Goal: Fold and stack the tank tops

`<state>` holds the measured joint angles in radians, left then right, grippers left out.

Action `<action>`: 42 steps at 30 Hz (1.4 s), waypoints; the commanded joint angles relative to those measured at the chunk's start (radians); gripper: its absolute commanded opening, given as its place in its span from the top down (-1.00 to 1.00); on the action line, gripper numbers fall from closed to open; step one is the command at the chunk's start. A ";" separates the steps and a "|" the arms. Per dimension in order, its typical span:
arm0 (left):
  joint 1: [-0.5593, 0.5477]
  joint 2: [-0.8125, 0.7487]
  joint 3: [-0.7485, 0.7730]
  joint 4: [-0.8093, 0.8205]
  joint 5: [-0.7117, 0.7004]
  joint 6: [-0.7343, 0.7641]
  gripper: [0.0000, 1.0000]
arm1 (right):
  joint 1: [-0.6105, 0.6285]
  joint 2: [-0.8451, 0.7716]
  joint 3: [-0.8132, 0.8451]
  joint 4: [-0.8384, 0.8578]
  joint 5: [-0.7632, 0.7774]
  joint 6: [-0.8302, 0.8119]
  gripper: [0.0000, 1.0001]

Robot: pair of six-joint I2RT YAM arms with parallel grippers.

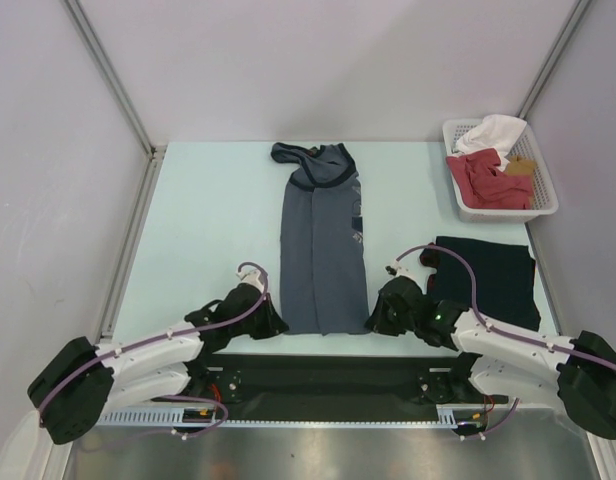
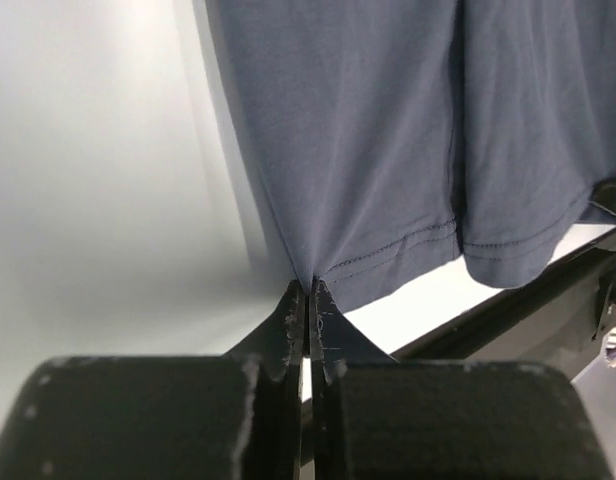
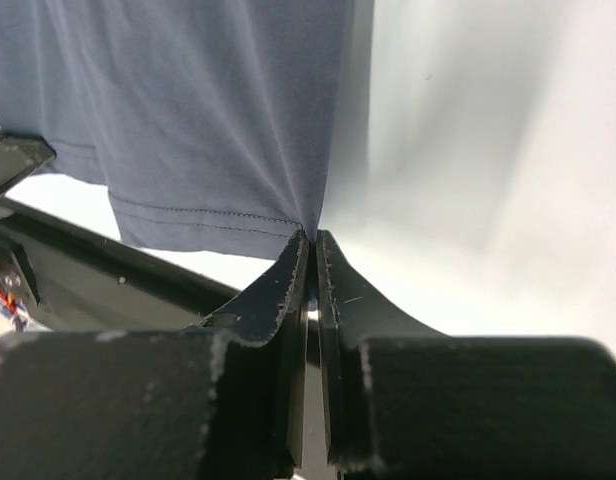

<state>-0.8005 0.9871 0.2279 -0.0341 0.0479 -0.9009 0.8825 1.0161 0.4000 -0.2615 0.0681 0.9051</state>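
Slate-blue top: the slate-blue cloth tank top (image 1: 323, 250) lay in the middle of the pale green table (image 1: 208, 220). It was doubled lengthwise into a long strip, with the neck end far and the hem at the near edge.
Left gripper: the black left gripper (image 2: 308, 300) had its jaws pressed together, with the left hem corner pinched at the very tips.
Right gripper: the black right gripper (image 3: 313, 245) was likewise closed, gripping the right hem corner just above the stitched line.
Navy top: the folded dark navy tank top (image 1: 493, 280) sat as a flat rectangle to the right of the strip, partly under the right arm.
Basket: a white plastic basket (image 1: 546, 210) in the far right corner held a red garment (image 1: 483, 180) and a white garment (image 1: 498, 130).
Handling: the slate-blue top looked like thin, light, limp jersey. It would likely sag between the two holds and drape instead of keeping an edge.
Where to hold: the hem corners seemed best, since the doubled, stitched band gives the tips more to bite on.
Step in hand: probably carrying the hem toward the neck for a crosswise fold.
Risk: uneven travel of the two corners could skew the strip, and a shallow pinch could let a layer slip free.
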 commanded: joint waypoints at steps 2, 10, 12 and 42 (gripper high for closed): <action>-0.016 -0.059 -0.012 -0.176 -0.045 -0.007 0.99 | 0.038 -0.045 0.062 -0.059 0.018 -0.006 0.84; -0.017 -0.102 0.044 -0.222 -0.023 -0.003 0.99 | 0.079 -0.005 0.158 -0.111 0.053 -0.038 0.83; -0.016 -0.099 0.063 -0.214 -0.023 -0.006 0.99 | 0.079 0.010 0.186 -0.114 0.062 -0.058 0.82; 0.197 0.200 0.576 -0.299 -0.155 0.206 0.99 | -0.257 0.279 0.598 -0.108 -0.054 -0.336 0.81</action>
<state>-0.6479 1.1713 0.7242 -0.3534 -0.0849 -0.7422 0.6506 1.2736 0.9054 -0.3893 0.0315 0.6235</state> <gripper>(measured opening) 0.011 0.095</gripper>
